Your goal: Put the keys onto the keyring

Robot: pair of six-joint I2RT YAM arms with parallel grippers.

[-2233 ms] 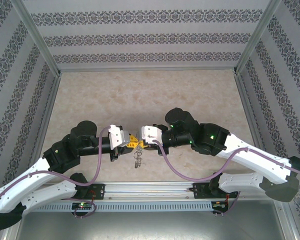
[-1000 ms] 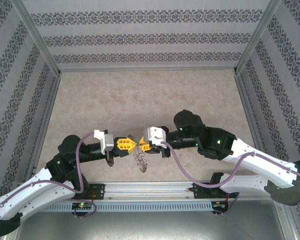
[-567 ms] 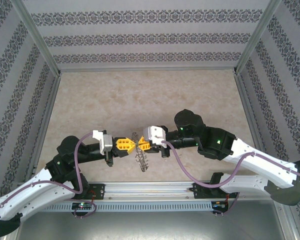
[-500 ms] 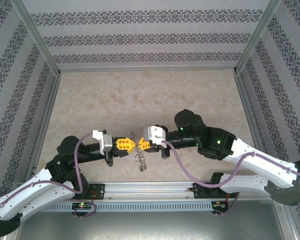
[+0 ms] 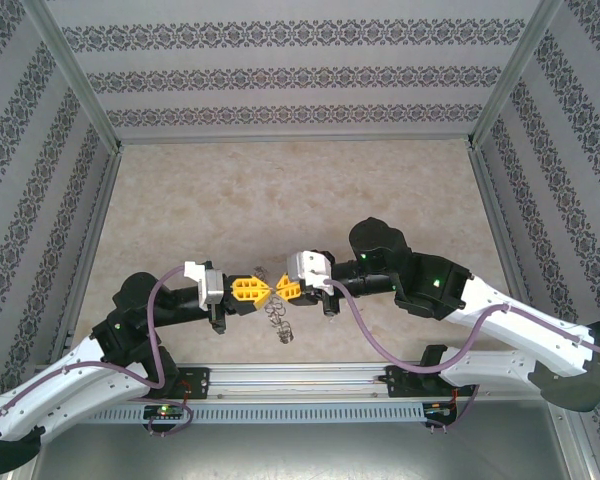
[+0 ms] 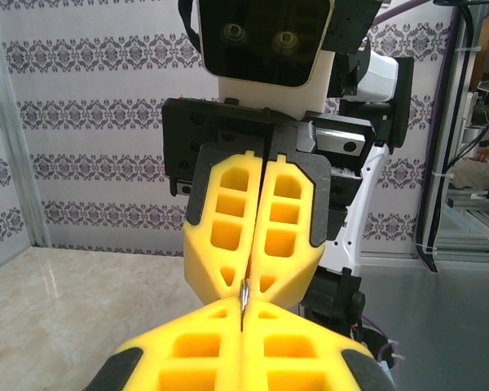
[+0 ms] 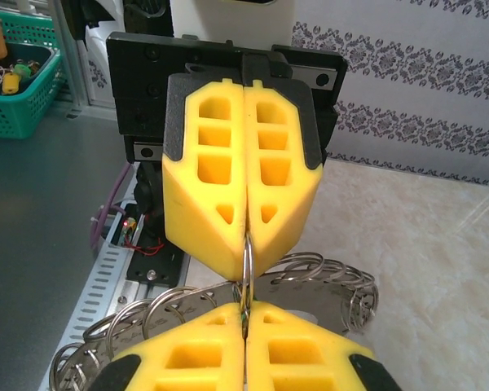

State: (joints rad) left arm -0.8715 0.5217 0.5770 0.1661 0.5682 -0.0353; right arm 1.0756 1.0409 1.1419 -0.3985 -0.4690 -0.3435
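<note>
My left gripper [image 5: 266, 289] and right gripper [image 5: 278, 289] meet tip to tip above the table's near middle, both shut. In the right wrist view a thin silvery ring [image 7: 247, 259] stands edge-on. Its top is pinched in the left gripper [image 7: 246, 238] and its bottom runs into my right gripper [image 7: 244, 314], where a sliver of green shows. The keyring [image 7: 326, 281], a wreath of small rings and flat metal pieces, hangs below them and dangles over the table [image 5: 281, 320]. In the left wrist view a metal edge [image 6: 244, 292] shows between the left gripper [image 6: 243, 308] and the right gripper [image 6: 249, 281].
The aluminium rail [image 5: 300, 380] with both arm bases runs along the near edge, just below the hanging bunch. Patterned walls [image 5: 300, 75] enclose the beige table [image 5: 300, 190]. A teal basket [image 7: 20, 90] stands off the table. Purple cables [image 5: 355, 335] loop by each wrist.
Two seconds ago the left arm reached farther in; it has since drawn back, to the left. Over the last second both grippers stay tip to tip and the hanging bunch swings slightly.
</note>
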